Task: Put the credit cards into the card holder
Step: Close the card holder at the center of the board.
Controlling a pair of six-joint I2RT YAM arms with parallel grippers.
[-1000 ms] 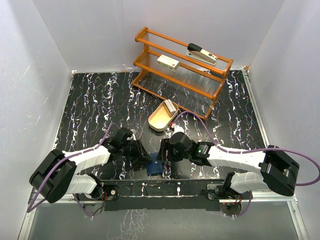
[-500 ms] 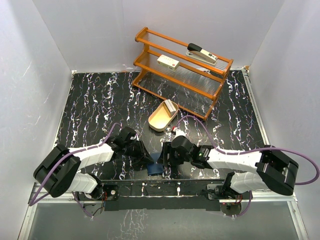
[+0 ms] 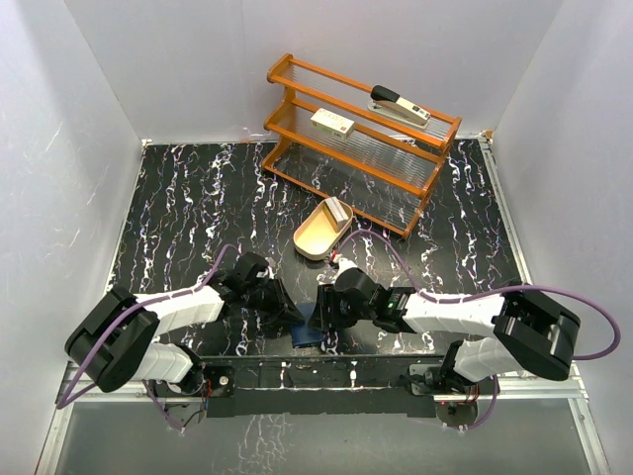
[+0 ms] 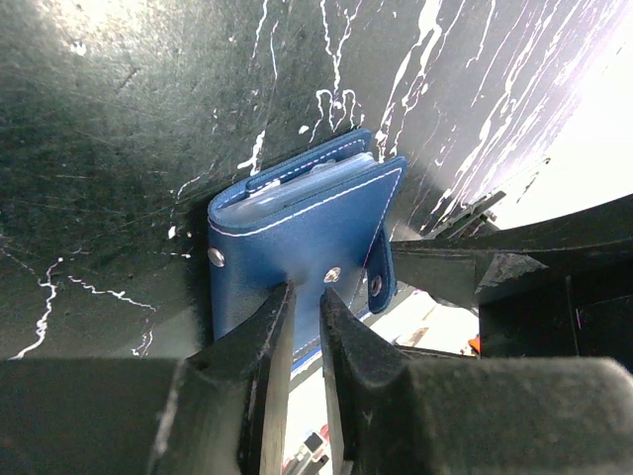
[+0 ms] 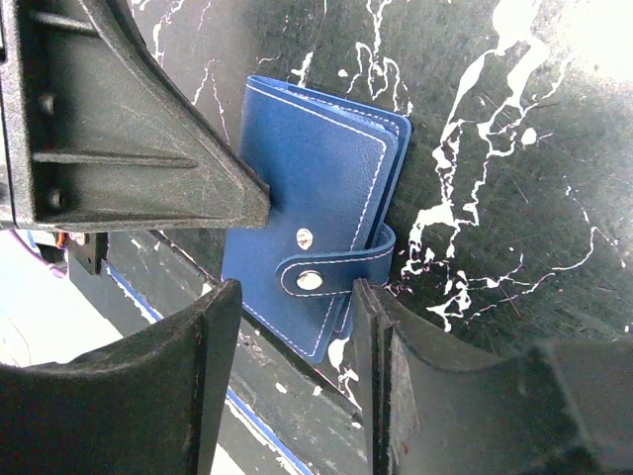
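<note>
The card holder (image 3: 309,330) is a blue folded wallet lying at the table's near edge between both grippers. In the left wrist view the card holder (image 4: 297,228) has my left gripper (image 4: 307,294) nearly shut over its cover. Its snap tab (image 5: 331,275) wraps round the edge, off the stud. My right gripper (image 5: 297,289) is open, its fingers straddling the tab corner of the card holder (image 5: 316,178). The credit cards (image 3: 337,211) show as pale cards standing in the tan tray (image 3: 312,240). From above, the left gripper (image 3: 294,319) and right gripper (image 3: 322,319) nearly meet.
An orange wire rack (image 3: 356,148) stands at the back, with a cream box with a red label (image 3: 332,123) and a stapler (image 3: 399,105) on its shelves. The table's front edge and a metal rail (image 3: 326,371) run just below the wallet.
The right gripper has sunk a little toward the wallet and its jaws have narrowed. The left gripper has shifted slightly right and closed a little over the cover.
</note>
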